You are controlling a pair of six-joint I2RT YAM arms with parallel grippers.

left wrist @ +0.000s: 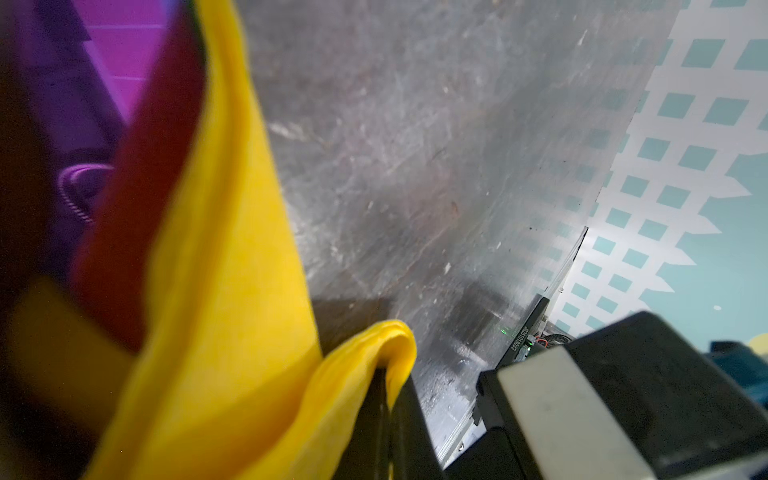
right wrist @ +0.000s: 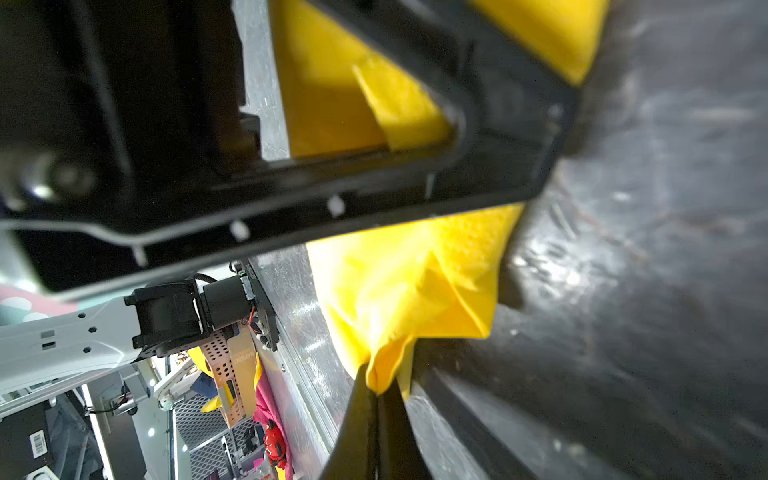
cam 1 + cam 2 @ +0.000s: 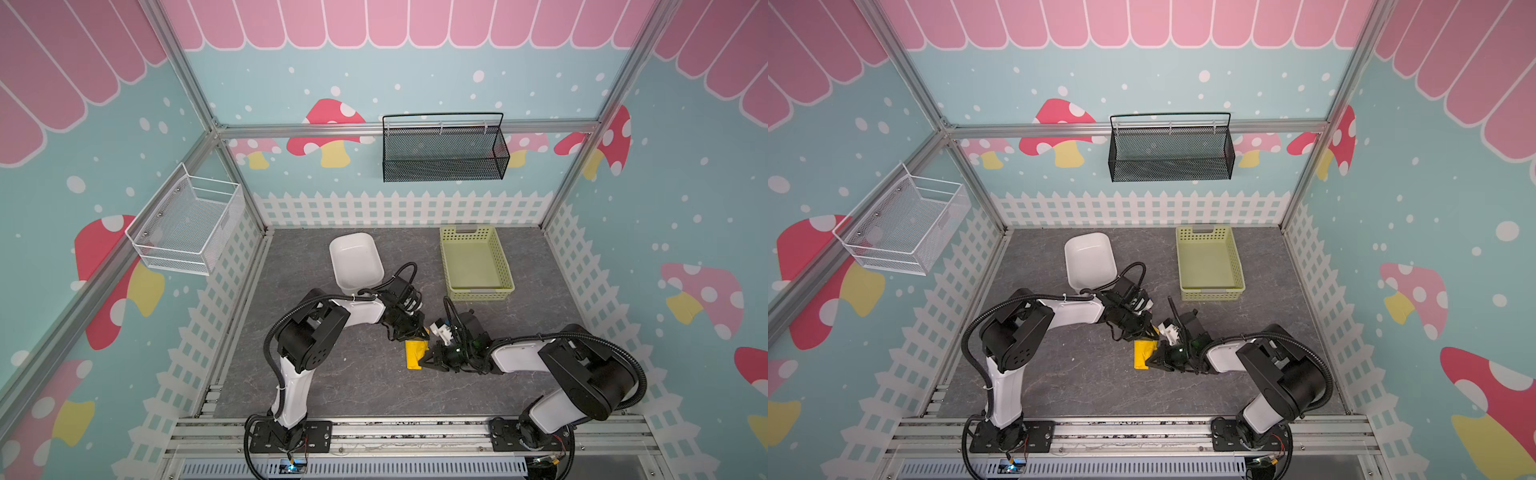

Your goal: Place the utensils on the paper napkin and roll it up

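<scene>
You are working the rolling step. Your left gripper (image 1: pixel 384 374) and right gripper (image 2: pixel 376 390) are each clamping tight on the bright yellow thin paper napkin (image 3: pixel 412 355), which is lying bunched just six o'clock of the grey table (image 3: pixel 332 374) centre. The dark-purple plastic utensils are not showing clearly. The next move is calling for even turning at both ends. The white rounded bowl (image 3: pixel 355 259) at eleven o'clock and the pale green perforated basket (image 3: pixel 505 266) at one o'clock are both sitting empty.

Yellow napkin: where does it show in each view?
In a top view: napkin mid-table, a narrow folded strip.
In a top view: same spot.
Left wrist: close up, fold pinched in left tool.
Right wrist: close up, corner pinched in right tool.
Shared landmark: grey tabletop.
</scene>
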